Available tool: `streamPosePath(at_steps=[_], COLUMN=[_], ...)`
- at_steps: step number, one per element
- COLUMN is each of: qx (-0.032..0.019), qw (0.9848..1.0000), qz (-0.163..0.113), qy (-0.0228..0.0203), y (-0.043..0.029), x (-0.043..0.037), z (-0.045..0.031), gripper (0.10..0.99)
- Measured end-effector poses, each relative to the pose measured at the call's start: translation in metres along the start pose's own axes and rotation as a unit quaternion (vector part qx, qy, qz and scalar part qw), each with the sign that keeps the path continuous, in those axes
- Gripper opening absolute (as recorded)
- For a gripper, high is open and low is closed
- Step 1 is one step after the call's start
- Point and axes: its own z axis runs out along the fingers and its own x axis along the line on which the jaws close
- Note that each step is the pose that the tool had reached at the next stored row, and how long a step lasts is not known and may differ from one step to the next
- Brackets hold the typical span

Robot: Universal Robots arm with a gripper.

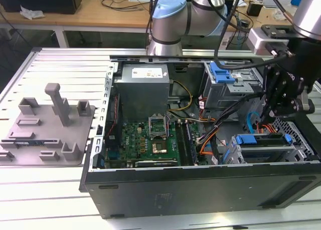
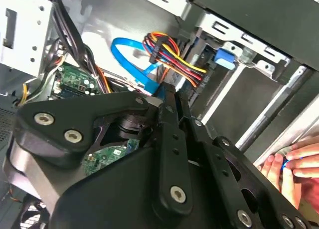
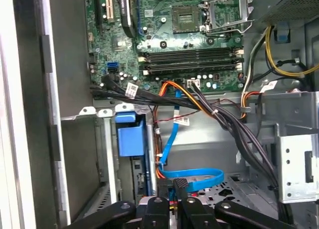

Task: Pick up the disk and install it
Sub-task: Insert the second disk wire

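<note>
Claw (image 1: 282, 102) above disk (image 1: 263, 140) bay edge

My claw (image 1: 281, 102) hangs over the open computer case (image 1: 200, 190), near the exterior view's right, above the drive bay where a blue-framed disk (image 1: 261, 142) sits in its cage. My fingers stand only slightly open. A blue cable (image 1: 249, 124) and orange wires (image 1: 206, 146) run just beside the bay. Toward the middle lies the green motherboard (image 1: 145, 142), and behind it stands the grey power-supply box (image 1: 143, 89). Another drive cage with a blue latch (image 1: 220, 72) sits at the back. On the exterior view's left, a grey moulded fixture (image 1: 47, 125) rests on the ribbed metal worktop (image 1: 60, 62), close beside the case.
</note>
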Motion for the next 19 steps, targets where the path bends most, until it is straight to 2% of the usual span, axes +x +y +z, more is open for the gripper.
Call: streamPosePath(at_steps=[4, 9, 19], qx=[-0.0002, -0.0003, -0.0003], qw=[1.0, 1.0, 1.0], qz=[0.0, 0.0, 0.0], qy=[-0.0041, -0.0058, -0.0058], y=[-0.0001, -0.0002, -0.0003], x=[0.0107, 0.0189, 0.0207], z=[0.0004, 0.0023, 0.0045], gripper=[0.161, 0.161, 0.161])
